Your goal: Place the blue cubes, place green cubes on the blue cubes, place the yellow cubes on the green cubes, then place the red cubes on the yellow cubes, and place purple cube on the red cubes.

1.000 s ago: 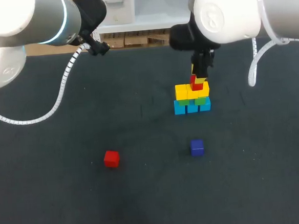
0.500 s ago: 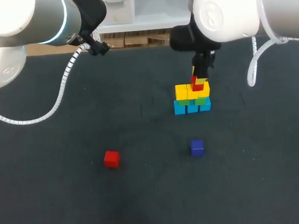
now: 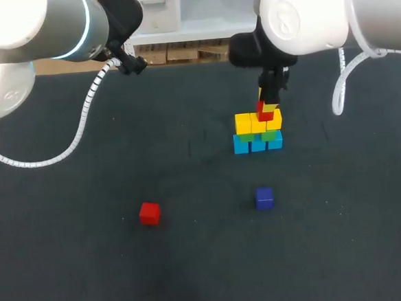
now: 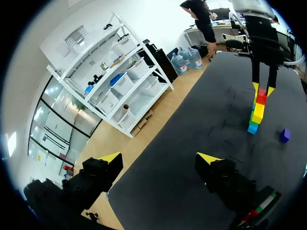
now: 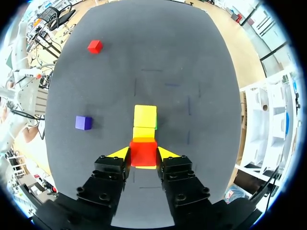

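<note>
The stack stands right of the table's middle: a row of blue cubes point(image 3: 257, 144) at the bottom, green cubes point(image 3: 271, 136) on them, yellow cubes point(image 3: 250, 123) above. My right gripper point(image 3: 266, 106) comes straight down on the stack and is shut on a red cube point(image 5: 143, 152), which sits on the yellow cubes point(image 5: 145, 116) at the stack's right part. A second red cube point(image 3: 149, 213) lies loose at the front left. The purple cube point(image 3: 264, 198) lies in front of the stack. My left gripper point(image 4: 159, 160) hangs open and empty, high at the far left, well away from the stack point(image 4: 256, 112).
The dark table point(image 3: 70, 256) carries only the two loose cubes and the stack. The left arm's white cable point(image 3: 82, 124) loops over the far left of the table.
</note>
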Robot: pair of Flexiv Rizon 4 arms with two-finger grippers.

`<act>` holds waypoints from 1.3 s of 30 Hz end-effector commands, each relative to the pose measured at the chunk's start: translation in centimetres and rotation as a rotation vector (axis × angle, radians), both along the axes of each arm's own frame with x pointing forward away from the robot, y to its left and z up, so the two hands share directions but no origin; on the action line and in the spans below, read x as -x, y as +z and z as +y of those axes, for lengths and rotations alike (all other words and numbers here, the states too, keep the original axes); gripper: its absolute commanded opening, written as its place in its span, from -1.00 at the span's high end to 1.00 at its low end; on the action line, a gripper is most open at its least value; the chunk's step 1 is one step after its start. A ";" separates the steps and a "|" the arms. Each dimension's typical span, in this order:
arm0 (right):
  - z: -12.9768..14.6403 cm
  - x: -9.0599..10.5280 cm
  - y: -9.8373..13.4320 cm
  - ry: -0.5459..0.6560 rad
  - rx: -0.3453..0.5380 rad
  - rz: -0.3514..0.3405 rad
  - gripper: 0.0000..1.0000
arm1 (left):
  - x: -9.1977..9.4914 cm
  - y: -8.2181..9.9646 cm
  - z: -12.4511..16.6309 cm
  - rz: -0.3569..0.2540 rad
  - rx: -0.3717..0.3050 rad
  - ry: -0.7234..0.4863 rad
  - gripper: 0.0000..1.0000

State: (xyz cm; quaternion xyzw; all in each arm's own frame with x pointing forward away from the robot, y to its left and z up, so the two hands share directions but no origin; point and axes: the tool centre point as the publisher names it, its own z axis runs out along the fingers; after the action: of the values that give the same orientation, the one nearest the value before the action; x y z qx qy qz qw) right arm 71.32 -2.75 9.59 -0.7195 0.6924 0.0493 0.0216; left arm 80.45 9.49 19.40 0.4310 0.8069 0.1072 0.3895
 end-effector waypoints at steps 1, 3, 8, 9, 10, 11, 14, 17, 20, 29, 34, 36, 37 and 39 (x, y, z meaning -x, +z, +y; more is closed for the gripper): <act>0.0 0.0 0.0 0.001 -0.005 -0.002 0.16 | -0.2 0.0 0.0 0.003 0.000 -0.003 -1.00; 0.1 0.0 0.1 -0.002 -0.011 -0.010 -0.72 | -0.2 0.0 0.0 0.003 0.000 -0.003 -1.00; 0.0 -0.1 0.6 -0.008 -0.027 -0.024 -1.00 | -0.2 0.0 0.0 0.003 0.000 -0.003 -1.00; 0.0 -0.1 0.8 -0.009 -0.028 -0.025 -1.00 | -0.2 0.0 0.0 0.003 0.000 -0.003 -1.00; -0.1 -0.1 0.9 -0.009 -0.030 -0.029 -1.00 | -0.2 0.0 0.0 0.003 0.000 -0.003 -1.00; -0.1 -0.1 1.0 -0.009 -0.032 -0.033 -1.00 | -0.2 0.0 0.0 0.003 0.000 -0.003 -1.00; -0.4 0.0 1.8 -0.019 -0.048 -0.056 -1.00 | -0.2 0.0 0.0 0.003 0.000 -0.003 -1.00; -1.4 -0.1 3.5 -0.042 -0.101 -0.090 -1.00 | -0.2 0.0 0.0 0.003 0.000 -0.003 -1.00; -2.7 -0.5 5.3 -0.085 -0.172 -0.110 -1.00 | -0.2 0.0 0.0 0.003 0.000 -0.003 -1.00; -7.4 -1.9 8.7 -0.241 -0.337 -0.165 -1.00 | -0.2 0.0 0.0 0.003 0.000 -0.003 -1.00; -9.6 -2.9 9.6 -0.346 -0.419 -0.190 -1.00 | -0.2 0.0 0.0 0.003 0.000 -0.003 -1.00; -10.5 -3.3 9.8 -0.397 -0.448 -0.200 -1.00 | -0.2 0.0 0.0 0.003 0.000 -0.003 -1.00; -10.9 -3.6 9.8 -0.420 -0.460 -0.202 -1.00 | -0.2 0.0 0.0 0.003 0.000 -0.003 -1.00; -11.7 -3.9 9.8 -0.460 -0.488 -0.203 -1.00 | -0.2 0.0 0.0 0.003 0.000 -0.003 -1.00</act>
State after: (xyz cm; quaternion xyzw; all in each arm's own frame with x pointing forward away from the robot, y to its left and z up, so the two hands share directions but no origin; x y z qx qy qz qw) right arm 75.80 -13.33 19.73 -0.5346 0.8059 0.1166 0.2263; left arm 80.46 9.49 19.40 0.4310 0.8069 0.1072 0.3895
